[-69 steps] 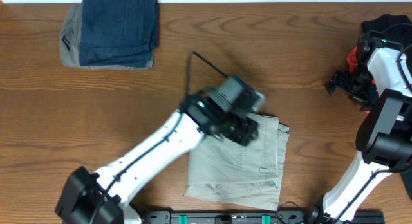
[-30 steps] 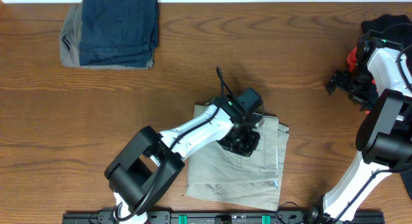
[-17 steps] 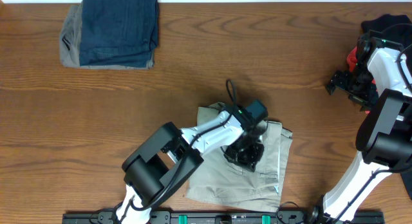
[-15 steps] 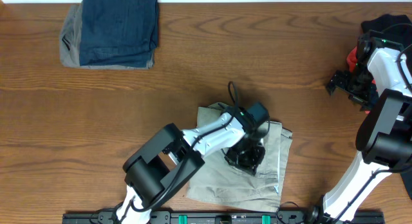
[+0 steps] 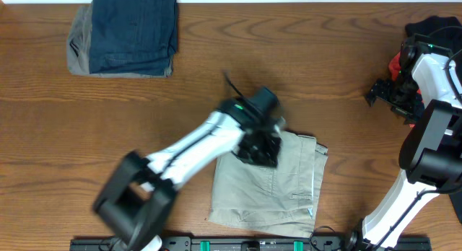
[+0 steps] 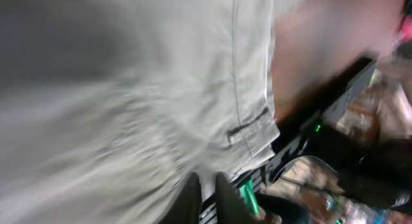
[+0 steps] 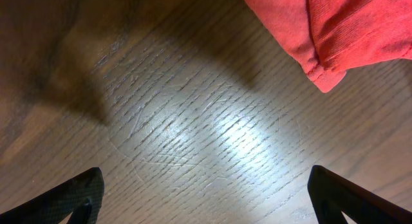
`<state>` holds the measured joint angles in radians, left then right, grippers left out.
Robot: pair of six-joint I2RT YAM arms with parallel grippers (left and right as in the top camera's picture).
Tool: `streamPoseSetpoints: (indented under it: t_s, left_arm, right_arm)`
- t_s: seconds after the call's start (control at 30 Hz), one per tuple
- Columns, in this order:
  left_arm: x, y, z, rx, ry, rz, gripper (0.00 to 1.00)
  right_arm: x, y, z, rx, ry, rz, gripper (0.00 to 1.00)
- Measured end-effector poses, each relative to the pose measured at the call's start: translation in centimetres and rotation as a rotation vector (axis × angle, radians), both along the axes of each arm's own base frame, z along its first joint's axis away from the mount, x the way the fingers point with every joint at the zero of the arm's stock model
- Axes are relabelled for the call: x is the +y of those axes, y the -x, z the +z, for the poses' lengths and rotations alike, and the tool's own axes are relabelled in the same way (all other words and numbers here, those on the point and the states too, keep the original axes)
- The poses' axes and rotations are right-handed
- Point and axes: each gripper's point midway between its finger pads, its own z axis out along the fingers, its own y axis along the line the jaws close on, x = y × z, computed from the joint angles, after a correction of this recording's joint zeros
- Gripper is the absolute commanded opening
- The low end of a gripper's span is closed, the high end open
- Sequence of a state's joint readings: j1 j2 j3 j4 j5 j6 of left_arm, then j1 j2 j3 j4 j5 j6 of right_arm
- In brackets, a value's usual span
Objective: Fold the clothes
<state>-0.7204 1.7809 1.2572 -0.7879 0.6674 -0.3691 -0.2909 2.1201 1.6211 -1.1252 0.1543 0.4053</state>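
The khaki trousers (image 5: 278, 193) lie folded into a flat rectangle near the table's front edge. My left gripper (image 5: 260, 146) hovers over their upper left corner, blurred by motion. In the left wrist view the pale cloth (image 6: 161, 89) with a seam and pocket flap covers the left and middle of the frame, and the two dark fingers (image 6: 206, 198) sit close together with no cloth seen between them. My right gripper (image 5: 386, 92) is at the far right, away from the trousers. In the right wrist view it is wide open (image 7: 206, 192) over bare wood.
Folded dark blue jeans (image 5: 133, 31) lie on a grey garment (image 5: 76, 49) at the back left. Black and red garments (image 5: 433, 27) lie at the back right; the red cloth (image 7: 341, 24) shows in the right wrist view. A black rail (image 5: 238, 244) runs along the front edge.
My left gripper slid down onto the middle of the trousers, then pulled back up and left to their top edge. The trousers' top right corner shifted slightly. The right arm has not moved.
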Motion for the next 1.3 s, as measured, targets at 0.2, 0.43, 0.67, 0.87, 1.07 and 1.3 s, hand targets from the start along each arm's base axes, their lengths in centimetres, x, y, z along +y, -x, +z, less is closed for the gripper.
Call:
streamPoseSetpoints:
  t_s: [0.2,0.43,0.67,0.87,1.07,1.3]
  left_arm:
    - [7.5,-4.9,1.6,-0.074,-0.112,0.202,0.93]
    - [15.3,-7.6,0.7,-0.031,-0.205,0.37,0.98]
    - [18.8,-5.4,-1.9,0.071,-0.213,0.396,0.98]
    - [17.5,-3.6,-4.5,0.085,-0.092,0.341,0.98]
    - [15.9,-2.5,-6.0,0.076,0.048,0.319,0.98]
    - [14.4,-1.2,-6.3,0.101,0.178,0.312,0.93]
  right_arm:
    - [0.0,0.0,0.0,0.0,0.0,0.0,0.99]
    - [0.0,0.0,0.0,0.0,0.0,0.0,0.99]
    - [0.0,0.0,0.0,-0.002,0.0,0.0,0.99]
    - [0.0,-0.1,0.0,-0.004,0.001,0.0,0.99]
    - [0.0,-0.1,0.0,-0.006,0.001,0.0,0.99]
    - [0.0,-0.2,0.0,-0.007,0.002,0.0,0.99]
